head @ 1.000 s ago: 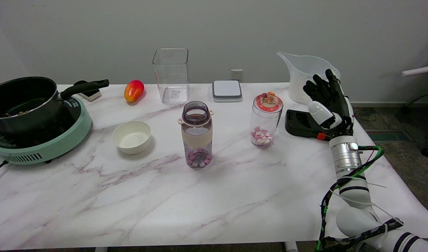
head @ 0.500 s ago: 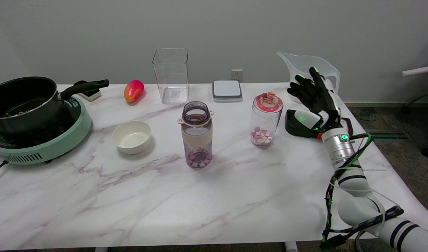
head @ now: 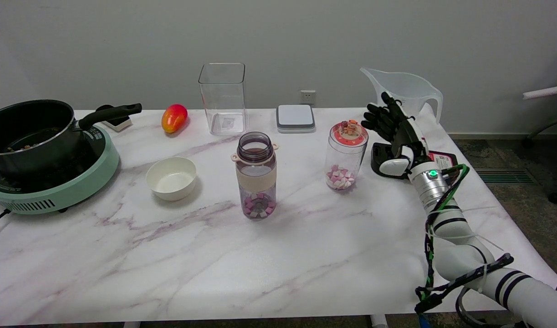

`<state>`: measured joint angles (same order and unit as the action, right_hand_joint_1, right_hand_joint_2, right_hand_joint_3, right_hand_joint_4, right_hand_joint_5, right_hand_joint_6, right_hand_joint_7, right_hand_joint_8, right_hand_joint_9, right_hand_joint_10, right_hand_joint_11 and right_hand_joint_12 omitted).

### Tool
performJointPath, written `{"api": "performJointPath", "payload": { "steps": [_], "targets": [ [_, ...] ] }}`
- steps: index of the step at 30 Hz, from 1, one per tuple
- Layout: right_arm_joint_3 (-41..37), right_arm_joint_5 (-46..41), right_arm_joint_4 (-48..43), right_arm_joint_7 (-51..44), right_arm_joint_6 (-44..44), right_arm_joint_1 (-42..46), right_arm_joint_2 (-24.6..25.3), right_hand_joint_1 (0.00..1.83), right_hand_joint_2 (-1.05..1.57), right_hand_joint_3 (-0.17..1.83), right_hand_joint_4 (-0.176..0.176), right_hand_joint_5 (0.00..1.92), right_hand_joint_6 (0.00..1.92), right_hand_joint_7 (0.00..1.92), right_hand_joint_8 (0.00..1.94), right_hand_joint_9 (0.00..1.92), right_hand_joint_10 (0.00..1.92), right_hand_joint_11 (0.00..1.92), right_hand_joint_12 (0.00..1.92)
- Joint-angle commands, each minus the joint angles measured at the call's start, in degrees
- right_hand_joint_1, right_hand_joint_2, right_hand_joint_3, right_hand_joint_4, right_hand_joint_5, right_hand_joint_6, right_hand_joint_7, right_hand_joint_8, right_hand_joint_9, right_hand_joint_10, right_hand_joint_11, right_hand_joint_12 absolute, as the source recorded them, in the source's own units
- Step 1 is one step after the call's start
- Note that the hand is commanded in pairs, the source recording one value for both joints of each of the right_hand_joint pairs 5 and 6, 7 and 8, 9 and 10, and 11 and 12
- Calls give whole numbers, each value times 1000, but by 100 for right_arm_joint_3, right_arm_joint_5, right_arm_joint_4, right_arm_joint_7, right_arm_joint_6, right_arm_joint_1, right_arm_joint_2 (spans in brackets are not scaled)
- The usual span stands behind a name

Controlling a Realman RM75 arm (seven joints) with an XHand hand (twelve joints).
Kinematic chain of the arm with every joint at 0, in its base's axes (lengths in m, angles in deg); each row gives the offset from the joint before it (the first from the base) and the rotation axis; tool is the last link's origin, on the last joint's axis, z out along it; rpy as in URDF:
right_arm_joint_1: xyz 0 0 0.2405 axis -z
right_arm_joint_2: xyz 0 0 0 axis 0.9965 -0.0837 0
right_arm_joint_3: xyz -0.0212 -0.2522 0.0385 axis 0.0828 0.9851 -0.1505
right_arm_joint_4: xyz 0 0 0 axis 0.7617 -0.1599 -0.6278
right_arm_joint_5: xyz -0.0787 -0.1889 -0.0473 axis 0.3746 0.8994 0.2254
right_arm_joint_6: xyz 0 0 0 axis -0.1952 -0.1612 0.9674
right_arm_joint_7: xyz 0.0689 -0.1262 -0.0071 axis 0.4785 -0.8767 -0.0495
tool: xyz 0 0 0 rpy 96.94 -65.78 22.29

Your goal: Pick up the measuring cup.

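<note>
"Measuring cup [head: 403,93] stands at the back right of the table [head: 278,255]. Got it yet?"

"No. My right hand [head: 396,132] is open, fingers apart, just in front of it. Next I must reach its handle and close around it."

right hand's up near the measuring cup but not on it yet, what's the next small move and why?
Probably ease the robot hand a little further toward the measuring cup and line the fingers up around its body before closing. The fingers look spread and hold nothing. The hand overlaps the cup's lower front in the head view, so contact cannot be told. The lidded jar stands close on one side, so keep the move short.
</note>
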<state>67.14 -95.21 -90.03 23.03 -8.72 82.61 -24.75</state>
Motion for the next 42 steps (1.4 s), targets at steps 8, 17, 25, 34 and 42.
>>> {"api": "performJointPath", "payload": {
  "steps": [8, 17, 25, 34, 42],
  "targets": [
    [677, 774, 2149, 22, 916, -1100, 986, 1216, -871, 910, 0, 70, 70, 371, 371, 415, 415, 466, 466],
    [796, 776, 2121, 15, 953, -1153, 1028, 1229, -778, 943, 0, 74, 74, 375, 375, 420, 420, 470, 470],
    [796, 838, 2098, 15, 953, -1145, 1034, 1294, -628, 875, 0, 90, 90, 380, 380, 428, 428, 465, 465],
    [754, 838, 2076, -48, 911, -1161, 1034, 1374, -238, 835, 0, 160, 160, 424, 424, 456, 456, 536, 536],
    [740, 828, 2102, -48, 897, -1211, 1034, 1410, 354, 585, 0, 620, 620, 956, 956, 938, 938, 761, 761]
  ]
}}
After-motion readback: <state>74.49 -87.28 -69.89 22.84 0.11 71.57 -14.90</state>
